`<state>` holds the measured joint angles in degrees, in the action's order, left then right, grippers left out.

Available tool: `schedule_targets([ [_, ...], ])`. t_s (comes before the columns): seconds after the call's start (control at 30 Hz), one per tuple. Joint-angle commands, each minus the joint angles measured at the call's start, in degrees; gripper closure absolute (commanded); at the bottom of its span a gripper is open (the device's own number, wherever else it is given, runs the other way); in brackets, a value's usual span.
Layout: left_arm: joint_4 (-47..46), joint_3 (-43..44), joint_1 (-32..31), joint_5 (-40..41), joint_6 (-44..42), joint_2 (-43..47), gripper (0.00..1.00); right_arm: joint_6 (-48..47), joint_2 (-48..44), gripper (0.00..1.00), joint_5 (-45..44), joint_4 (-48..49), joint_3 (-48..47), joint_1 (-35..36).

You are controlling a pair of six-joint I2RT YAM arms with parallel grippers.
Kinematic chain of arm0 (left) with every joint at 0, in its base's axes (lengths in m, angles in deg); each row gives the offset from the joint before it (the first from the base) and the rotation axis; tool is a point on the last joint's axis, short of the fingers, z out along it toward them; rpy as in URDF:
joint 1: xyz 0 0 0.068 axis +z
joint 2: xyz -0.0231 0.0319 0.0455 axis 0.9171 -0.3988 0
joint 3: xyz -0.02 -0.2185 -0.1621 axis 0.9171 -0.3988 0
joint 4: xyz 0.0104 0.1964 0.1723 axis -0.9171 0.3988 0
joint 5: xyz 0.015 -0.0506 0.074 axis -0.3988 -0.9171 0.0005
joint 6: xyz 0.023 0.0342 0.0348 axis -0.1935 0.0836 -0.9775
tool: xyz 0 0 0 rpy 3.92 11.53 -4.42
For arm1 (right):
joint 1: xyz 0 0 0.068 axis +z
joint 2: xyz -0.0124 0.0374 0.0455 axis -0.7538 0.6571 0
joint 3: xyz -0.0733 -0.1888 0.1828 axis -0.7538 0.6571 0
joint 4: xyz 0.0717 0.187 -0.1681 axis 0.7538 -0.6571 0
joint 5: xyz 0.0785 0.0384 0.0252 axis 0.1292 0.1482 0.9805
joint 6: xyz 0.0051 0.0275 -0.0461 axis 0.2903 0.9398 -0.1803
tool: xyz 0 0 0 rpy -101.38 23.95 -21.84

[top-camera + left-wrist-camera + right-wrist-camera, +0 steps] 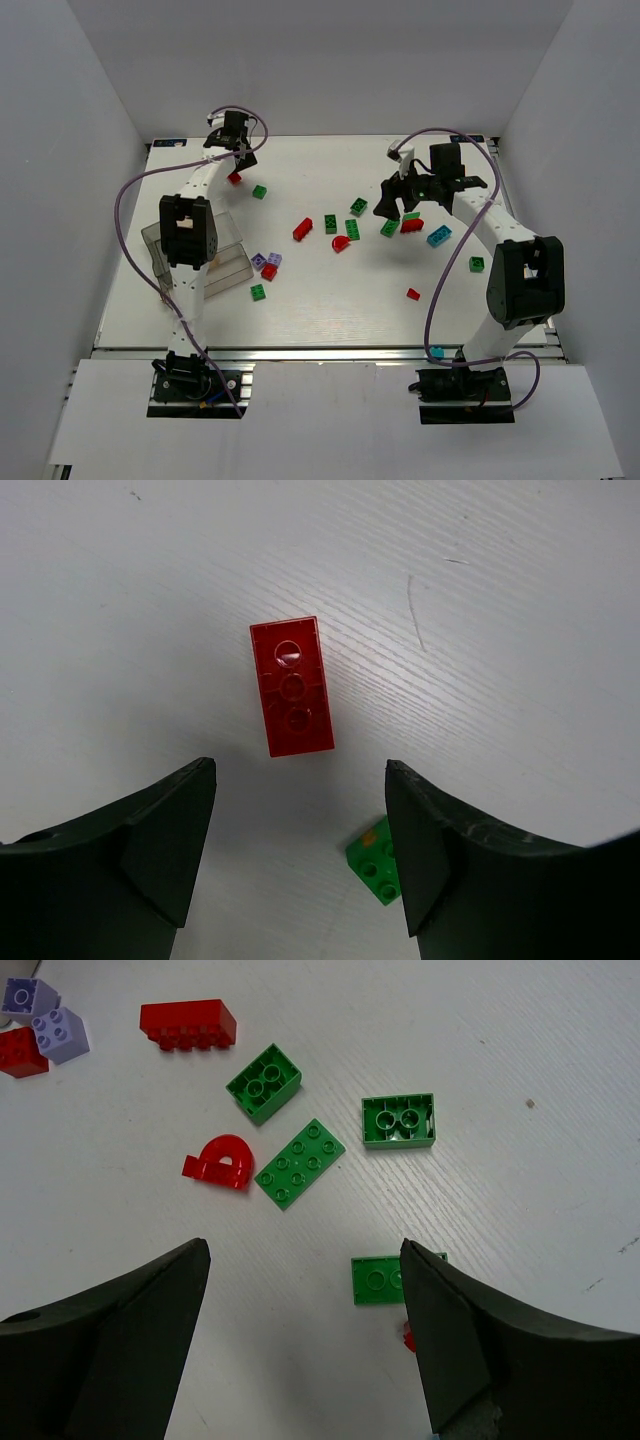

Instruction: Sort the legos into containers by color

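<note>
My left gripper (240,160) is open and empty at the far left of the table, just above a red brick (234,178). In the left wrist view the gripper (300,815) hangs with that red brick (292,685) just ahead of its fingers and a green brick (373,861) by the right finger. My right gripper (392,208) is open and empty over the scattered legos. In the right wrist view the gripper (305,1300) has a green brick (378,1279) at its right finger. The clear container (228,262) stands at the left, partly hidden by the left arm.
Ahead of the right gripper lie a red rounded piece (222,1160), a green plate (300,1163), two green bricks (264,1082), a long red brick (188,1023) and purple bricks (60,1035). A teal brick (438,236), a green brick (477,264) and a small red brick (413,293) lie at the right.
</note>
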<state>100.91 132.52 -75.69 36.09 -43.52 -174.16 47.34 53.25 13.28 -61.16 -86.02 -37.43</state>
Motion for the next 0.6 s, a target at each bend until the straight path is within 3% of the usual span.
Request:
schedule_targets([
  [0.0, -0.2, 2.2, 0.2, 2.5, -1.7, -0.1, 0.22, 0.5, -1.6, 0.18, -0.1, 1.6, 0.6, 0.0],
  [0.3, -3.2, 2.4, 0.8, 1.3, -4.6, -4.1, 0.25, -1.2, -1.4, 0.18, -0.5, 0.1, -0.5, -0.2],
  [0.57, -5.4, 3.2, 1.8, 1.7, -6.9, -6.7, 0.34, -1.8, -1.9, 0.18, -0.9, -1.9, -0.5, 0.0],
])
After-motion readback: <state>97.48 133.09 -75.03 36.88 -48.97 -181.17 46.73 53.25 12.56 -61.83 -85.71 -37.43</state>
